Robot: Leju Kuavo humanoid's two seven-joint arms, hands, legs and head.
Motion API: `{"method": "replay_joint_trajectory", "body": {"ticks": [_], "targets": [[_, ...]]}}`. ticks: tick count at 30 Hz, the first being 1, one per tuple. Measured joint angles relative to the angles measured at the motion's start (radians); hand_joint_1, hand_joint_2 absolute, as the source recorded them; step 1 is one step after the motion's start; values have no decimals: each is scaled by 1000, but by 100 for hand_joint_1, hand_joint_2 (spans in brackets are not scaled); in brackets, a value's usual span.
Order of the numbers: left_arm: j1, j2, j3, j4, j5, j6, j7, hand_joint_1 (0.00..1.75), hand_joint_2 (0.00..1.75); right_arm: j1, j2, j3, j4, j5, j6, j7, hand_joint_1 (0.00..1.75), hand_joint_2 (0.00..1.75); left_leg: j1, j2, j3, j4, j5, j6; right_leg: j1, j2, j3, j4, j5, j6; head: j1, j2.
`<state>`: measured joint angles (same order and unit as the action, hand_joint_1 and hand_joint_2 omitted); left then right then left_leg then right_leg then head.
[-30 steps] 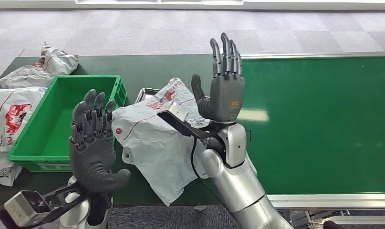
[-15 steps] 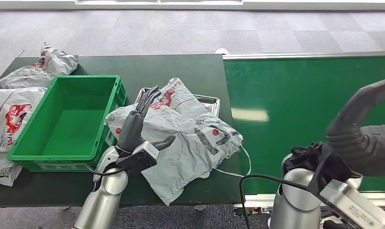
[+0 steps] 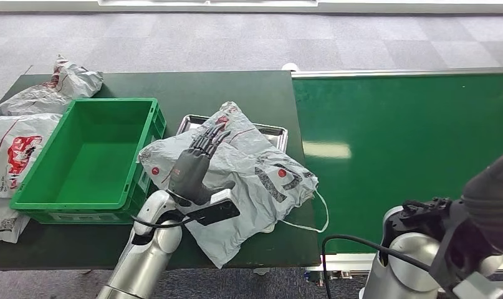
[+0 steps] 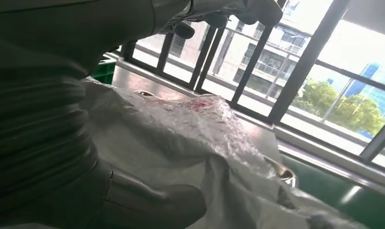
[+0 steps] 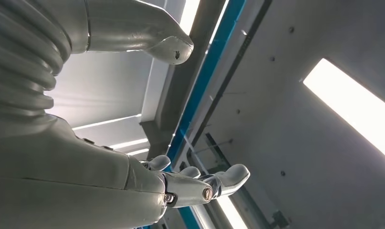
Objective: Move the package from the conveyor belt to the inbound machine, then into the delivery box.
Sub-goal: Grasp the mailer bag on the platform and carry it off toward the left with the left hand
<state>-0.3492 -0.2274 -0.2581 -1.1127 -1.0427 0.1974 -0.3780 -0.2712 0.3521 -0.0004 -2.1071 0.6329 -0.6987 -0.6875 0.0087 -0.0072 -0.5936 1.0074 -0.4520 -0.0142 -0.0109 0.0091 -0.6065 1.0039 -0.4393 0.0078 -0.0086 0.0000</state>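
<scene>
Two stages look covered by now: the crumpled grey plastic mailer package with red and black print (image 3: pixel 236 180) is off the green conveyor belt (image 3: pixel 411 149) and lies across the flat silver metal tray of the inbound machine (image 3: pixel 270 131), which sits on the dark green table (image 3: pixel 236 87). So the step in hand, I judge, is the pickup for the last leg, into the green plastic delivery box (image 3: pixel 86 156) just off to the outer side of the left hand (image 3: pixel 196 168). That hand is over the near-left part of the package, fingers (image 3: pixel 208 138) stretched out and slightly fanned, thumb (image 3: pixel 220 185) swung wide, nothing gripped. It is spread, not clenched, and it looks to rest on or just above the plastic; whether it truly touches I cannot tell. In the left wrist view the wrinkled bag lies directly ahead of the thumb. Next it needs to close on a good fold of that slack film, lift clear of the tray, and carry across the box's wall. The right hand (image 5: pixel 181 119) points up toward the ceiling lights, fingers loosely extended, holding nothing.
</scene>
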Motion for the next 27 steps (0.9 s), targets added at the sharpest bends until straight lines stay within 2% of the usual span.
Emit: {"method": "replay_joint_trajectory", "body": {"ticks": [3,4,7,8,15,27], "targets": [[-12,11,-46,50,-130,-14,77,0,175,0,0,0,0,-8,1,-4,0,175,0,0,0,0,0,0,0,0,0,0,0,0,0,0],[-15,16,-61,65,-162,-26,95,8,175,0,0,0,1,-11,1,-6,0,175,0,0,0,0,0,0,0,0,0,0,0,0,0,0],[-17,30,-99,103,-223,-64,120,135,175,0,0,1,7,-15,1,-9,0,175,0,0,0,0,0,0,0,0,0,0,0,0,0,0],[-17,35,-109,113,-233,-74,124,171,175,0,0,1,10,-16,1,-9,0,175,0,0,0,0,0,0,0,0,0,0,0,0,0,0],[-17,62,-145,135,-246,-124,123,175,175,-1,0,3,25,-15,1,-10,0,175,0,0,0,0,0,0,0,0,0,0,0,0,0,0],[-23,88,-151,148,-189,-162,81,175,175,0,0,5,46,-29,1,-10,0,175,0,0,0,0,0,0,0,0,0,0,0,0,0,0]]}}
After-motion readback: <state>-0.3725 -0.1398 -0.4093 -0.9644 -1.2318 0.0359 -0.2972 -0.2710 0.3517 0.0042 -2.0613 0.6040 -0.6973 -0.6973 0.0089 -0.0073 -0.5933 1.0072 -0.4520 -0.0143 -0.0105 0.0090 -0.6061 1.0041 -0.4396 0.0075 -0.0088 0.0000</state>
